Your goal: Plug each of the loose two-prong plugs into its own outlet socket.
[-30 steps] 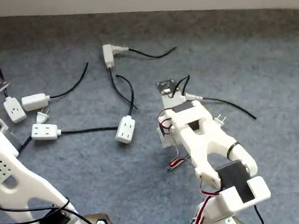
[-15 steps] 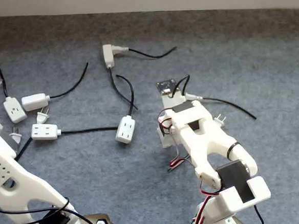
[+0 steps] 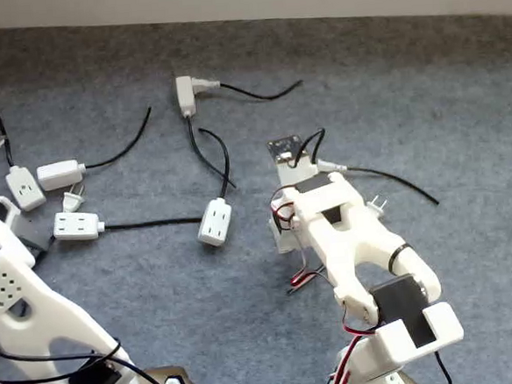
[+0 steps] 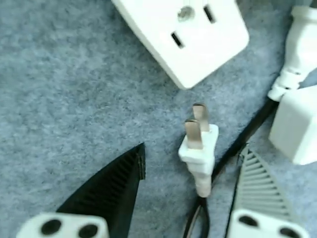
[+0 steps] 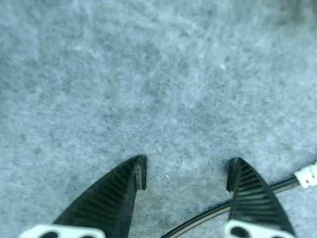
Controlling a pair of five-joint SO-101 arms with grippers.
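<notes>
Risk first, my guess: grey carpet [image 3: 460,99] gives no anchor. Left gripper [image 4: 192,151] wide open, right gripper [image 5: 187,171] open too, over carpet. White outlet block [image 4: 185,34], upper centre of left wrist frame, probably slides when pushed. Small white two-prong plug [image 4: 198,148], tan metal prongs, lies lower centre between left fingers, aimed at block.

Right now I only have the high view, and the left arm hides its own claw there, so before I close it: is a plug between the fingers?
Observer: Yes. In the left wrist view a two-prong plug lies on the carpet between the fingers of the open left claw, touching neither.
Operator: Which way do its prongs face?
Observer: Away from the claw, toward a white outlet block just ahead, slots facing up.
Operator: And the right claw?
Observer: The right claw is open over bare carpet, a black cord running past one finger.
</notes>
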